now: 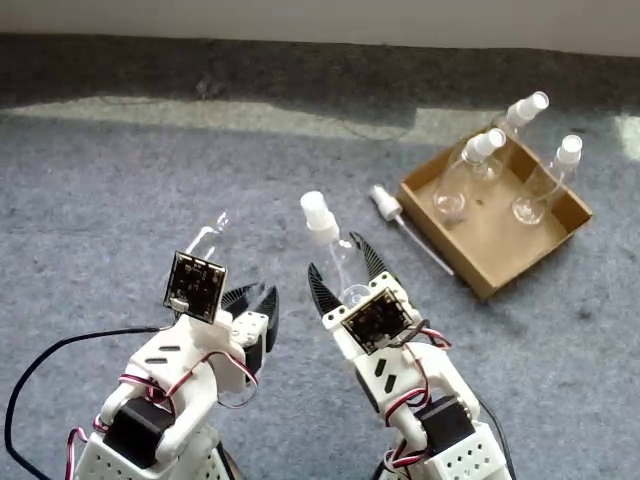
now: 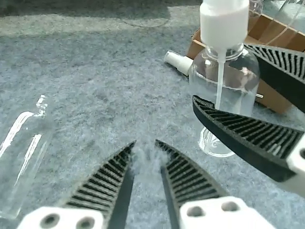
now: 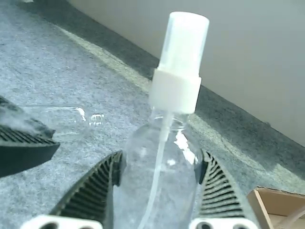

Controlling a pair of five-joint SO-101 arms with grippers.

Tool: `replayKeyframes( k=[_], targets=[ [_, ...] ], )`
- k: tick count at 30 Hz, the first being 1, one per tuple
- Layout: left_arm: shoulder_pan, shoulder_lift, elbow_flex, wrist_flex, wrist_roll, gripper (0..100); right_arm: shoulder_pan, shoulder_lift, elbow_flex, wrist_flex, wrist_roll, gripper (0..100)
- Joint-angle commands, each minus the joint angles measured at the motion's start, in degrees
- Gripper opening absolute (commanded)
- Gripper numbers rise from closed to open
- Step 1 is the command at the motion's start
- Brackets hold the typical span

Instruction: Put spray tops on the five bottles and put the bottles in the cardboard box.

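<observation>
My right gripper (image 1: 345,268) is shut on a clear bottle (image 1: 350,272) that is held upright above the grey carpet, a white spray top (image 1: 318,215) on its neck. In the right wrist view its fingers (image 3: 100,186) press both sides of the bottle (image 3: 159,167). My left gripper (image 1: 256,300) hovers just beside it, slightly open with nothing between its fingertips (image 2: 126,155). A topless bottle (image 1: 205,240) lies on its side beyond the left gripper. A loose spray top (image 1: 385,205) with its long tube lies by the cardboard box (image 1: 500,240). Three capped bottles (image 1: 465,170) stand in the box.
The box sits at the right, tilted diagonally, with bare floor in its near half. A wall runs along the back edge of the carpet. A black cable (image 1: 40,360) loops at the lower left.
</observation>
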Motion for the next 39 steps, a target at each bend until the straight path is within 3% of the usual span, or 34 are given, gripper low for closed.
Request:
replayKeyframes(
  k=[1,39],
  targets=[
    [0.22,-0.66,-0.22,3.43,0.79,0,0.84,-1.1,6.46,-2.15,0.7,8.0],
    [0.31,-0.66,3.21,4.04,0.88,0,0.92,-0.84,6.46,-1.8,0.79,8.0]
  ],
)
